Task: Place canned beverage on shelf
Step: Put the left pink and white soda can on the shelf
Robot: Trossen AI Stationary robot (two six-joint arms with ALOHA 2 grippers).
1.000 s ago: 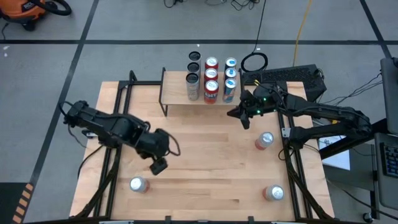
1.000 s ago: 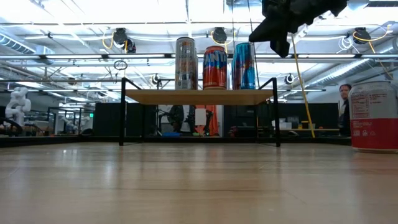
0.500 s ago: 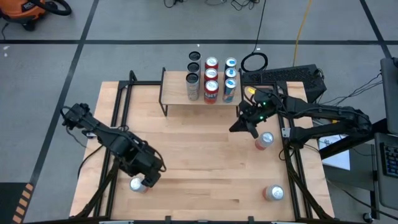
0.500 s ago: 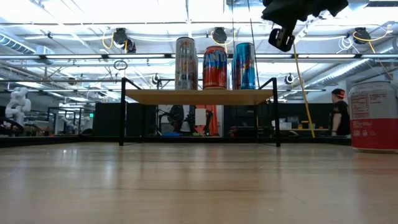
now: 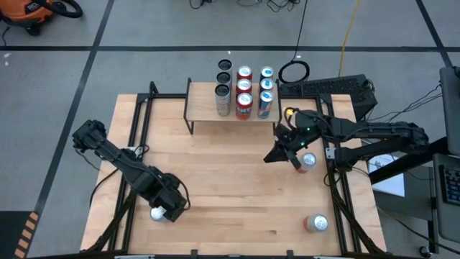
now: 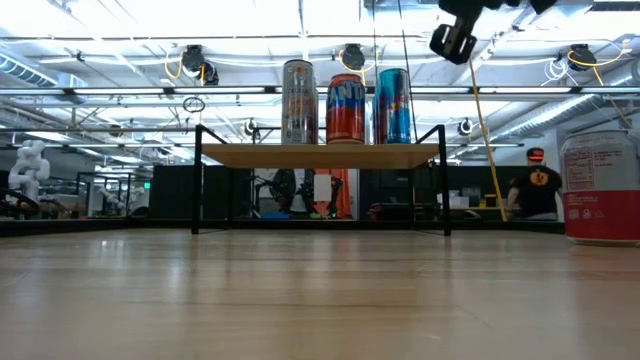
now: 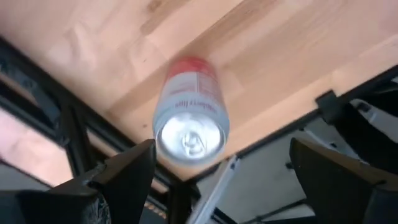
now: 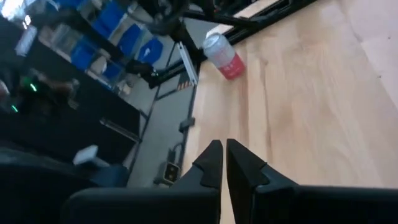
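A silver can with a red lower band point(image 5: 157, 214) point(image 7: 189, 112) stands upright on the wooden table near its near-left corner. My left gripper point(image 5: 165, 210) point(image 7: 222, 152) hangs open just above it, pointing down, one finger on either side of the can's top and clear of it. My right gripper point(image 5: 277, 155) point(image 8: 224, 158) point(image 6: 455, 40) is shut on nothing, held high beside another can point(image 5: 307, 162) point(image 6: 600, 185) on the table's right side. The shelf point(image 5: 205, 108) point(image 6: 320, 155) stands at the far edge on its black legs, with several cans point(image 5: 244, 93) point(image 6: 345, 108) on its right part.
A third loose can point(image 5: 316, 224) stands near the near-right corner. Black frame rails point(image 5: 133, 144) run along the table's left and right edges. The bare wood in the middle of the table point(image 5: 230, 173) and the shelf's left end are free.
My left gripper has swung toward the table's near-left corner and come down over the can there, rolling its wrist; it stays open. My right gripper, still shut, has moved from beside the shelf toward the near edge, closer to the right-side can.
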